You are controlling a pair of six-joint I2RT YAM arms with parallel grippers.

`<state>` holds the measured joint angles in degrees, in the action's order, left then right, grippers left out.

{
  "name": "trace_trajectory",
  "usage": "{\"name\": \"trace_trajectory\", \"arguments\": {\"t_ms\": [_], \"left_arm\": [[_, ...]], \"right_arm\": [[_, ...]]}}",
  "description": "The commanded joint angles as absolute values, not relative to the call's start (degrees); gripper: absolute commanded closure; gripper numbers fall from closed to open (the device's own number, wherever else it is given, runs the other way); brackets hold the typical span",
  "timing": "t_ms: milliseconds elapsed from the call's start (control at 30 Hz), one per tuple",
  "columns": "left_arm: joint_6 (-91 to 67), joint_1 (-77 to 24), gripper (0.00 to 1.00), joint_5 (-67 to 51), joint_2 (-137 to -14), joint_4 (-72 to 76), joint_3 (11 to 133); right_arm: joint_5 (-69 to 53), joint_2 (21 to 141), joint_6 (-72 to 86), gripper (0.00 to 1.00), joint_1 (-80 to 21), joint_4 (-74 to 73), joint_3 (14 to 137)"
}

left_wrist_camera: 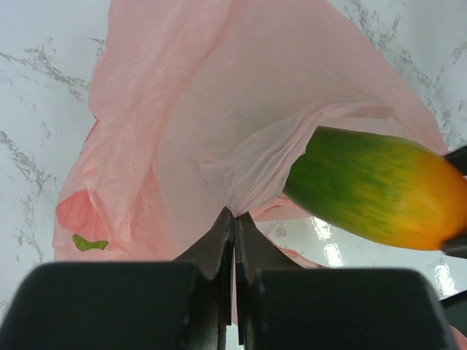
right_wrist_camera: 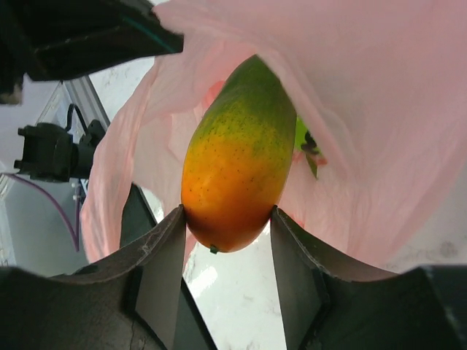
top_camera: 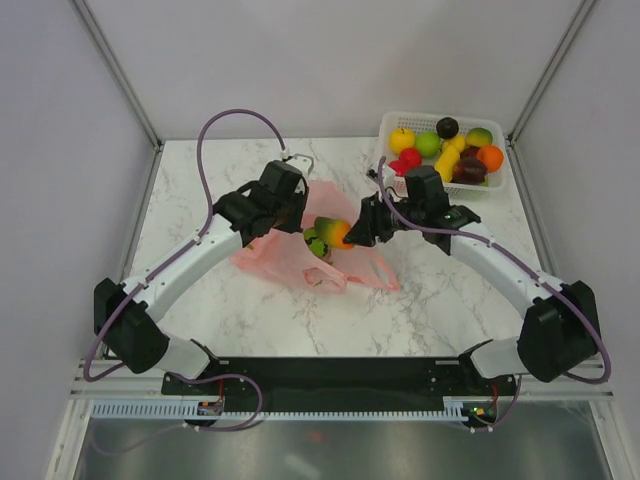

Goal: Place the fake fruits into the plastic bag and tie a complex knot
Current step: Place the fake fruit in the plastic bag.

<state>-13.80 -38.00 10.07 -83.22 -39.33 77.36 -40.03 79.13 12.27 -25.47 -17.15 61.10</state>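
My left gripper (left_wrist_camera: 235,219) is shut on a pinch of the pink plastic bag (left_wrist_camera: 204,109), holding one edge of its mouth up off the table. My right gripper (right_wrist_camera: 228,211) is shut on a green-to-orange mango-shaped fake fruit (right_wrist_camera: 237,160), gripping its orange end. The fruit's green end points into the bag's mouth (right_wrist_camera: 379,131). From above, the fruit (top_camera: 338,233) hangs between the two grippers over the bag (top_camera: 290,258). Something green (right_wrist_camera: 300,135) and something red (left_wrist_camera: 76,211) show through the bag's film. No knot shows.
A white lattice basket (top_camera: 500,185) stands at the back right corner and holds several more fake fruits (top_camera: 447,150). The bag's handle loops (top_camera: 375,272) lie flat on the marble table towards the front. Walls enclose the table on three sides.
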Motion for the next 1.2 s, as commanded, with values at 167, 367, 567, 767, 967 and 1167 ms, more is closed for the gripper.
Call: {"name": "trace_trajectory", "arguments": {"t_ms": [167,367,567,767,967,1167], "left_arm": [[-13.89,-37.88,0.98,9.84,-80.51,-38.5,77.25],[-13.89,-37.62,0.98,9.14,-80.16,-38.14,77.08],[-13.89,-37.44,0.98,9.93,-80.16,-38.06,76.82],[-13.89,-37.27,0.98,10.28,-80.16,-37.97,76.73],[-13.62,-37.35,0.98,9.41,-80.42,-37.97,76.64],[-13.36,-37.35,0.98,10.02,-80.6,-37.97,76.47]], "right_arm": [[-28.94,91.03,23.37,0.6,-32.77,5.6,63.72],[-25.41,99.74,30.32,0.31,-37.7,22.84,62.58],[-19.26,97.23,28.57,0.02,-39.81,24.34,60.48],[-9.6,85.81,24.79,0.15,-39.73,21.28,55.47],[6.82,76.74,23.55,0.26,-38.33,11.88,55.27],[8.62,79.18,26.71,0.26,-25.6,0.1,64.76]]}}
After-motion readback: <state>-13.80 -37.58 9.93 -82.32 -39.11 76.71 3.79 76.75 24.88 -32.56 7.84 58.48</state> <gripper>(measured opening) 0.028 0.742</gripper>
